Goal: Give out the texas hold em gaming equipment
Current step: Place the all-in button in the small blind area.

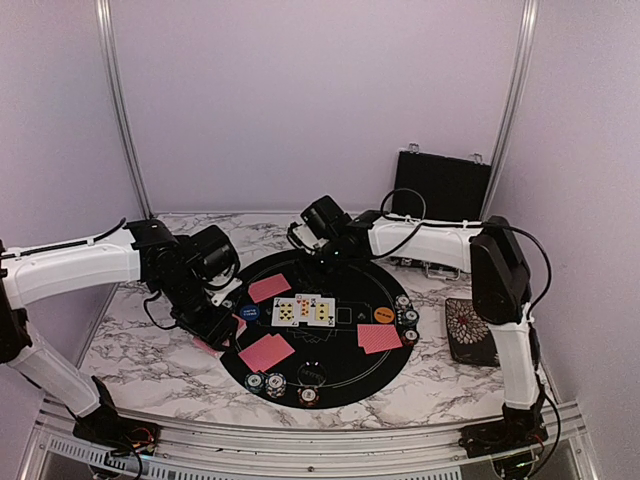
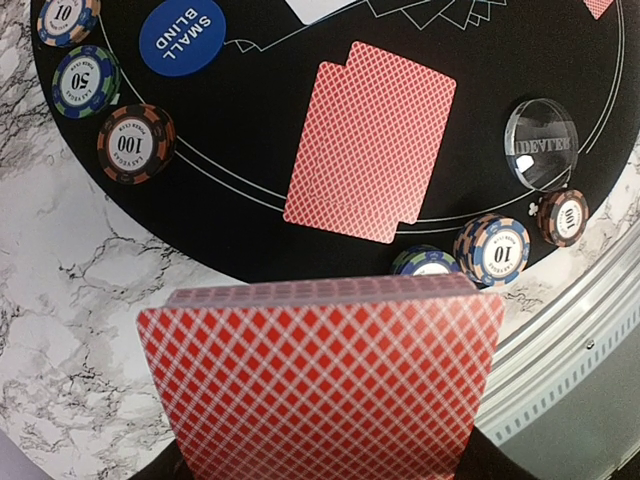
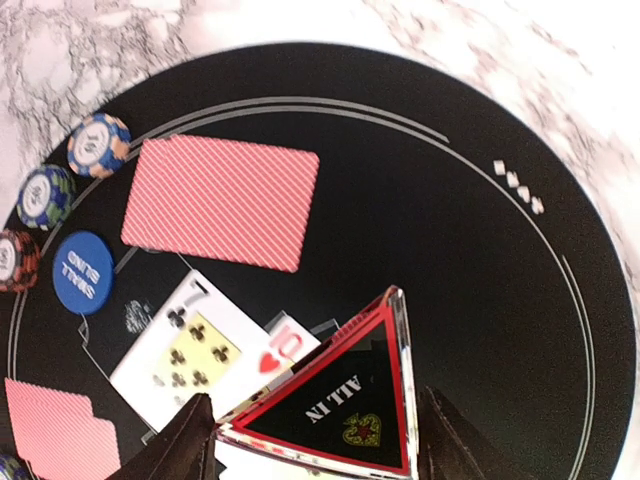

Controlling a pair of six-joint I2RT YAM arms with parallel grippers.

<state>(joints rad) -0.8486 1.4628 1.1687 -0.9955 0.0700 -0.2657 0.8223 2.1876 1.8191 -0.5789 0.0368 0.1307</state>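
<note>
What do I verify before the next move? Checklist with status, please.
1. Deck held in left gripper: ok.
2. ALL IN triangle held in right gripper: ok.
3. Three face-up cards flat on mat: ok.
4. Face-down pair by dealer button inside mat: ok.
5. Triangle's height above the face-up cards: cannot tell.
6. Grippers apart in top view: ok.

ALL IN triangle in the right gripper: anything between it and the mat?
Partly: in the right wrist view the face-up cards lie behind the ALL IN triangle at its left corner; the black mat right of it is bare.
</note>
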